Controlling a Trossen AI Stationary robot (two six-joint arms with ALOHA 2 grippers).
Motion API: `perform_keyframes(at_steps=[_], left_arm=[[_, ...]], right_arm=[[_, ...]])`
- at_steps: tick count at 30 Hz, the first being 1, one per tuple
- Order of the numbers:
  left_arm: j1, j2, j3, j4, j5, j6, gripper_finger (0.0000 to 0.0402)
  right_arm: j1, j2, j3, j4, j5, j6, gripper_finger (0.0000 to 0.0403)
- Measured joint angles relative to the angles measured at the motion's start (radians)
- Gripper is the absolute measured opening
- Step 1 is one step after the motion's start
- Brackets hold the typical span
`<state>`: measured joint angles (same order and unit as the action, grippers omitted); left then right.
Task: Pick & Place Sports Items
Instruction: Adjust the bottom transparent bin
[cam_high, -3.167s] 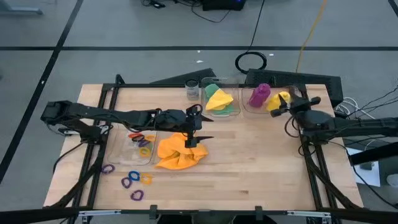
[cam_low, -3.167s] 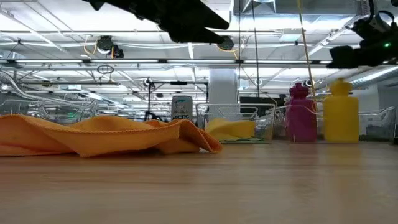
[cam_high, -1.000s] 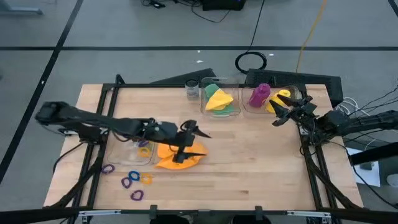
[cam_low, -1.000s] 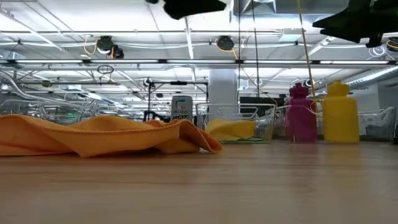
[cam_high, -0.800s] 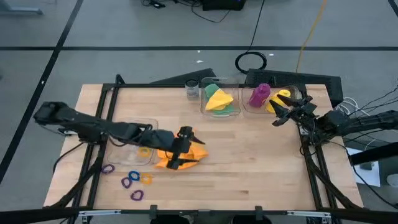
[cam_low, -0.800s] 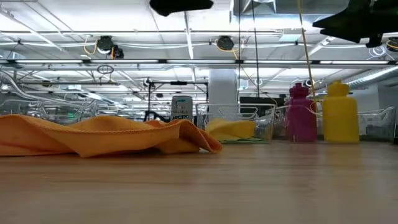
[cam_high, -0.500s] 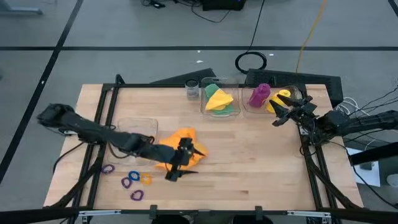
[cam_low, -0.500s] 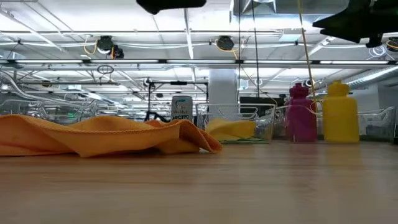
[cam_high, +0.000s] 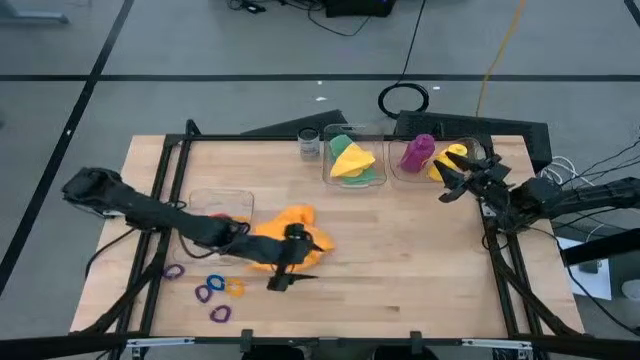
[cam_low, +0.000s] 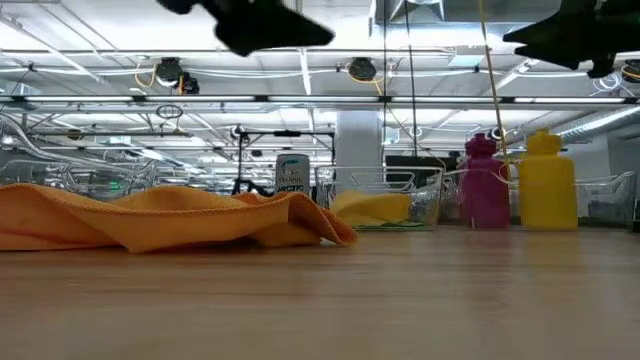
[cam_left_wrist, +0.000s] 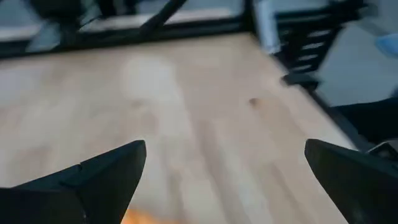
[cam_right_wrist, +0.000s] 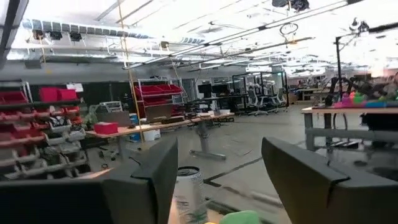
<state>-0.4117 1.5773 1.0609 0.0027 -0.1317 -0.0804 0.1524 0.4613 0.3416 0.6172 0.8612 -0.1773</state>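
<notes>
My two arms are dark, nearly black all over, built of slim tubular links joined by thicker, rounded joint housings. The left arm (cam_high: 160, 212) shows a bulky blocky shoulder at its outer end and narrows toward the wrist. The right arm (cam_high: 560, 200) looks the same in colour and build, with thin black cables looping beside its base. Each ends in a two-finger gripper: the left gripper (cam_high: 290, 262) and the right gripper (cam_high: 462, 176) carry matte black, wedge-shaped fingers (cam_left_wrist: 93, 180) that taper to blunt tips, with flat faces and no markings I can make out.
</notes>
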Motion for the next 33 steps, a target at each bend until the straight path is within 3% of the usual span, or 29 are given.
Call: perform_keyframes(at_steps=[7, 9, 12, 14, 17, 24, 33], left_arm=[[-0.092, -0.124, 0.060, -0.431, -0.158, -0.327, 0.0367], [-0.129, -0.152, 0.094, -0.565, -0.185, -0.461, 0.0367], [-0.195, -0.169, 0.140, -0.720, -0.222, -0.628, 0.0367], [-0.236, -0.168, 0.163, -0.779, -0.223, -0.736, 0.0367], [-0.293, -0.166, 0.179, -0.814, -0.211, -0.885, 0.0367], [-0.417, -0.106, 0.181, -0.815, -0.141, -1.182, 0.0367], [-0.533, 0.004, 0.181, -0.894, -0.068, -1.500, 0.0367]], right_arm=[[0.000, 0.000, 0.000, -0.061, -0.038, 0.140, 0.0169], [0.000, 0.000, 0.000, -0.061, -0.129, 0.129, 0.0169], [0.000, 0.001, 0.000, -0.041, -0.360, 0.105, 0.0169], [0.000, 0.013, 0.000, -0.006, -0.510, 0.110, 0.0169], [0.000, 0.062, 0.000, 0.047, -0.625, 0.134, 0.0169], [0.017, 0.281, 0.029, 0.163, -0.687, 0.147, 0.0169], [0.136, 0.575, 0.193, 0.192, -0.699, 0.128, 0.0169]])
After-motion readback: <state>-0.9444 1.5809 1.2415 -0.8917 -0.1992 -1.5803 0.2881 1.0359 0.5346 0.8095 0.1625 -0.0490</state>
